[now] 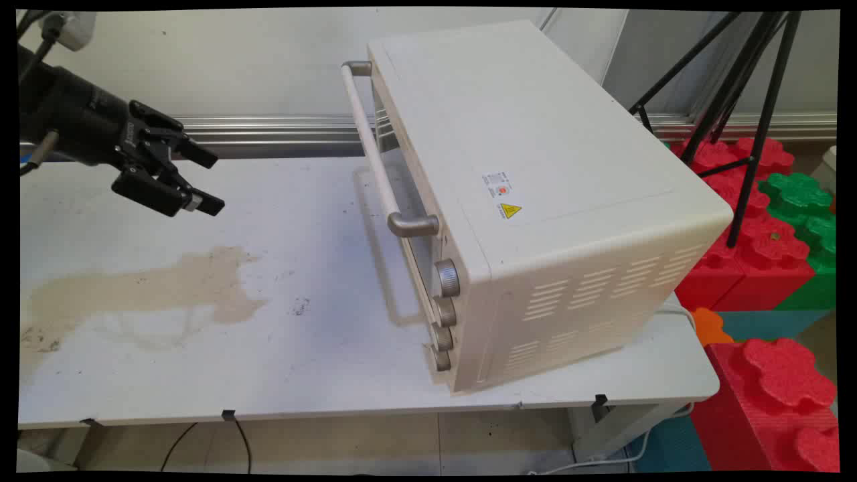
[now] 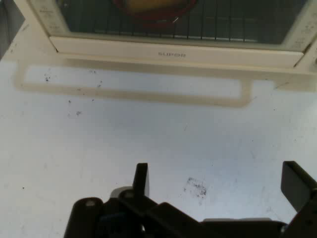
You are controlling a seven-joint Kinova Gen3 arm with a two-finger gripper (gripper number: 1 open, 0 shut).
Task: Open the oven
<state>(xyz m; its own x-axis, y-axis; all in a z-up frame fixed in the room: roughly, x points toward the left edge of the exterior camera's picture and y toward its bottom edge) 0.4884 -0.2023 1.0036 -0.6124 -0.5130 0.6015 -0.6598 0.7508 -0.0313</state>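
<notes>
White table (image 1: 321, 361): gripper (image 1: 204, 181) spread, empty, well left of closed oven (image 1: 535, 201).

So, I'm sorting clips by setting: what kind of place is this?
Probably a robot lab or test room, not a kitchen: a toaster oven on a stained white table, a tripod, foam blocks.
</notes>
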